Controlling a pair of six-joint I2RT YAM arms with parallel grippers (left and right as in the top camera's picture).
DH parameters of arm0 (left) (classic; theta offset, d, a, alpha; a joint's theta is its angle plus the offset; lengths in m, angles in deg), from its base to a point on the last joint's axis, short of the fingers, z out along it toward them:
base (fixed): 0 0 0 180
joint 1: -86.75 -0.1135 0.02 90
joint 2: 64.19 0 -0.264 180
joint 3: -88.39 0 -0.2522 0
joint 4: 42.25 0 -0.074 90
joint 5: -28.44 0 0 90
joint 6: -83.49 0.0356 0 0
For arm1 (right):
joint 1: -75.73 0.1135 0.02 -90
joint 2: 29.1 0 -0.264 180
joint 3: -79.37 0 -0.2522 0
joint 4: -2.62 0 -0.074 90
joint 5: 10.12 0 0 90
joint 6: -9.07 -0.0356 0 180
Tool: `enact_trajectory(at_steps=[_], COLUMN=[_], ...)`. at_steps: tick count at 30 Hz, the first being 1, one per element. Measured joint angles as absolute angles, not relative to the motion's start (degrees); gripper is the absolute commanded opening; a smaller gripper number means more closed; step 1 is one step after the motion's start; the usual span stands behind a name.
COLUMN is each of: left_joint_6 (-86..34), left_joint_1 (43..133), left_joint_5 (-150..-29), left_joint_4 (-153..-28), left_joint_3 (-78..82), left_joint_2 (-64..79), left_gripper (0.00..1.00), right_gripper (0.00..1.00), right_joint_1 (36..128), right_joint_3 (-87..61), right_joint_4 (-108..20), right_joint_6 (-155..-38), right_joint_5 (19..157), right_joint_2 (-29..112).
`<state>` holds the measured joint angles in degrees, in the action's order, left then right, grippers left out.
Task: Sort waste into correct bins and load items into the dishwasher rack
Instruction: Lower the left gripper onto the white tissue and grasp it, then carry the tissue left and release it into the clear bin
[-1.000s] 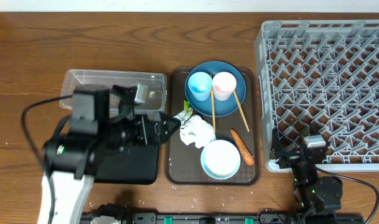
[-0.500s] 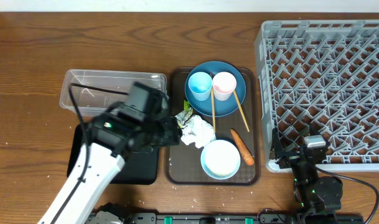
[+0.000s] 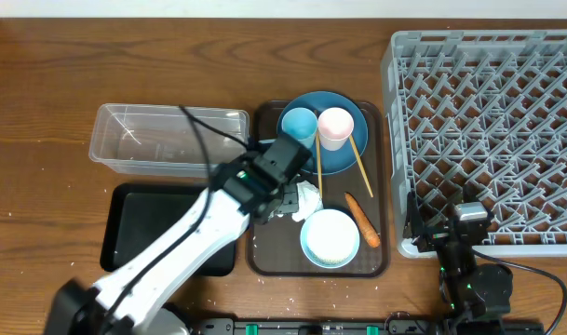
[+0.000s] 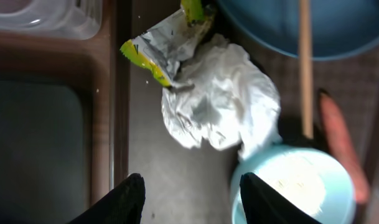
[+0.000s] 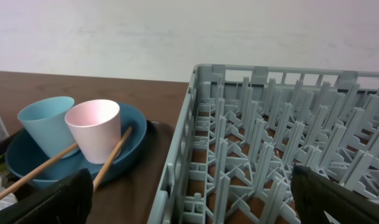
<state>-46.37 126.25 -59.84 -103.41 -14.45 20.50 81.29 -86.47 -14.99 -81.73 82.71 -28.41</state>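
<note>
My left gripper (image 4: 192, 186) is half open and empty, well above the brown tray, with the crumpled white paper (image 4: 220, 102) and the green-yellow wrapper (image 4: 155, 46) ahead of its fingers. In the overhead view it (image 3: 285, 200) covers the wrapper and part of the paper (image 3: 307, 197). The pale blue bowl (image 3: 330, 238), carrot (image 3: 362, 219), dark blue plate (image 3: 346, 160), light blue cup (image 3: 299, 126), pink cup (image 3: 335, 126) and two chopsticks (image 3: 359, 164) sit on the tray. My right gripper (image 5: 192, 193) is open at the grey rack's (image 3: 488, 121) front left corner.
The clear tub (image 3: 171, 140) stands left of the brown serving tray (image 3: 261, 262), and the black tray (image 3: 153, 223) lies in front of the tub. A few white rice grains (image 3: 292, 300) lie near the table's front edge.
My left arm has swung right, from over the black tray and tub to over the brown tray at the paper. The right arm has not moved.
</note>
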Motion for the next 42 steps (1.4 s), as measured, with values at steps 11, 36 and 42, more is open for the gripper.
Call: enact_trajectory(at_steps=[11, 36, 42], left_joint_6=[-45.3, -45.4, -45.1], left_joint_1=[126.3, 126.3, 126.3], left_joint_5=[-58.3, -58.2, -58.4], left_joint_4=[-99.1, -96.6, -96.9], left_joint_3=[-14.5, -14.5, -14.5], left_joint_2=[30.9, 38.9, 38.9], left_gripper=[0.52, 0.34, 0.09], right_gripper=[0.99, 0.99, 0.99], right_joint_1=[81.3, 81.3, 81.3], right_joint_3=[-86.5, -86.5, -86.5], right_joint_4=[-15.0, -15.0, -15.0], right_joint_6=[-81.7, -81.7, -81.7], right_joint_5=[82.7, 82.7, 82.7], right_joint_2=[-28.4, -28.4, -28.4])
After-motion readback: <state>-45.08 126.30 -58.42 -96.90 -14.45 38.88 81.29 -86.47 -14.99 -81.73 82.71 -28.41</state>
